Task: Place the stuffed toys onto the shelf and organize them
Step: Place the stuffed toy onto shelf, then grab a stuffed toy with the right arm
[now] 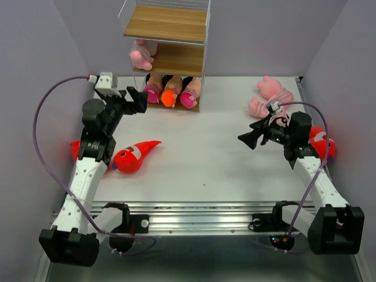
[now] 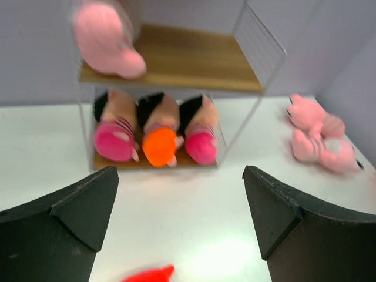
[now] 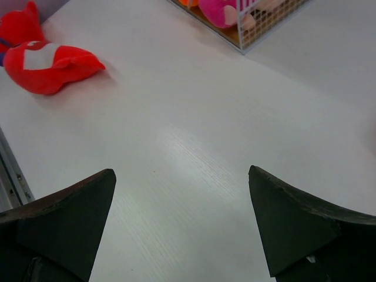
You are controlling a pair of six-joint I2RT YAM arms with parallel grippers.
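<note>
The left arm (image 1: pixel 88 170) rises from its base with the elbow bent and the wrist turned toward the shelf (image 1: pixel 167 23). The left gripper (image 1: pixel 134 101) hangs just off the rack's lower-left corner, jaws spread wide with nothing between them. The right arm (image 1: pixel 311 176) reaches in low from the right. The right gripper (image 1: pixel 249 140) points leftward over the table (image 1: pixel 205 164), also fully spread and holding nothing.

Three dolls (image 1: pixel 170 94) lie side by side on the bottom board, close ahead of the left gripper. One pink animal (image 1: pixel 141 56) sits at the left end of the middle board. Two more pink animals (image 1: pixel 267 97) lie together on the table at the far right, near the right gripper but apart from it. A red shark (image 1: pixel 134 157) rests on the table just beside the left forearm. A second shark (image 1: pixel 75 150) is half hidden behind that arm, and a third shark (image 1: pixel 322 142) peeks out behind the right arm.

The left wrist view looks between its dark fingers (image 2: pixel 64 217) and shows the dolls' lower ends facing out — pink, orange, pink — which the overhead view shows only small. The right wrist view shows bare tabletop between its fingertips (image 3: pixel 294 223), with two red sharks well ahead at upper left and a corner of the shelf at the top edge.
</note>
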